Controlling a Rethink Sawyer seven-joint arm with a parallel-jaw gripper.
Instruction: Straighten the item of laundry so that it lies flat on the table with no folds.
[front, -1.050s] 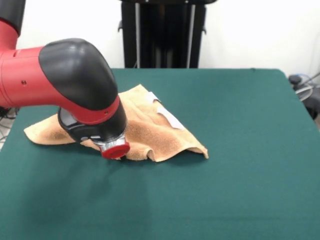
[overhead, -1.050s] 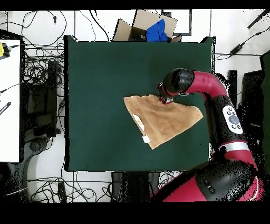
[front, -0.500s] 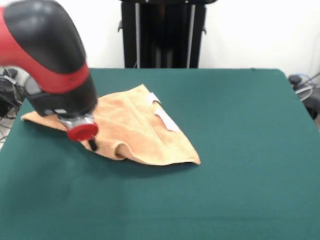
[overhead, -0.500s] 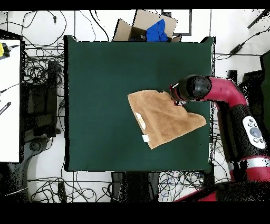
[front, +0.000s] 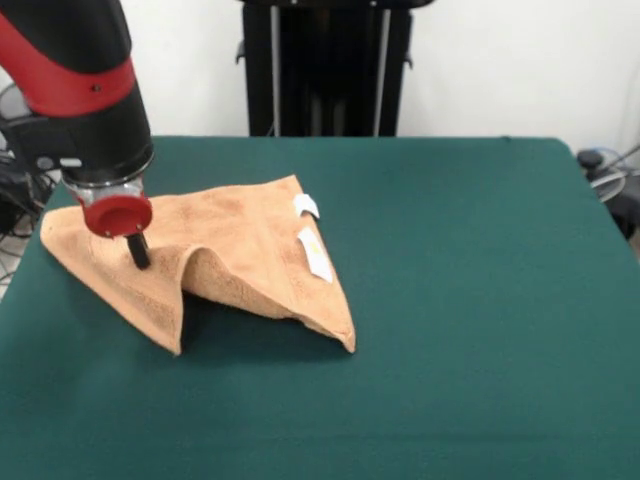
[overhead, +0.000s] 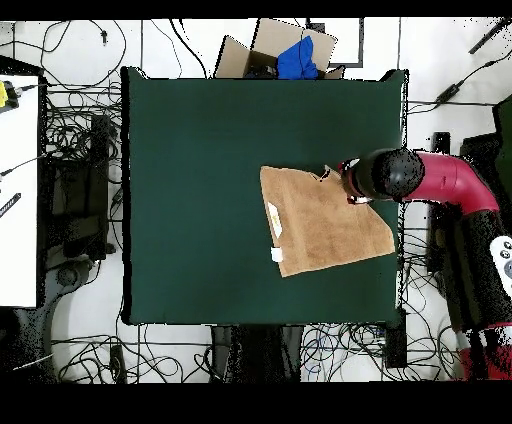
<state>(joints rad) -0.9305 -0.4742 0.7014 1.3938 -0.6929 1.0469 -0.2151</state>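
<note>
Fingers (front: 139, 250) down at the orange-tan towel (front: 250, 250), near its corner beside the table (front: 480, 300) edge; a raised fold stands just alongside them. Risk: a pull drags cloth off the edge, or the cloth slips and the fold stays.

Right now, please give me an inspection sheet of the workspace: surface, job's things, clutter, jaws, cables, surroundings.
Surface: green table, bare apart from the towel.
Job's things: orange-tan towel not flat; a raised fold near its front edge; two white tags on one edge.
Clutter: nothing seen on the table.
Jaws: gripper low over the towel's end; jaws open or shut cannot be told.
Cables: many cables on the floor around the table.
Surroundings: cardboard box with a blue item beside the table.
</note>
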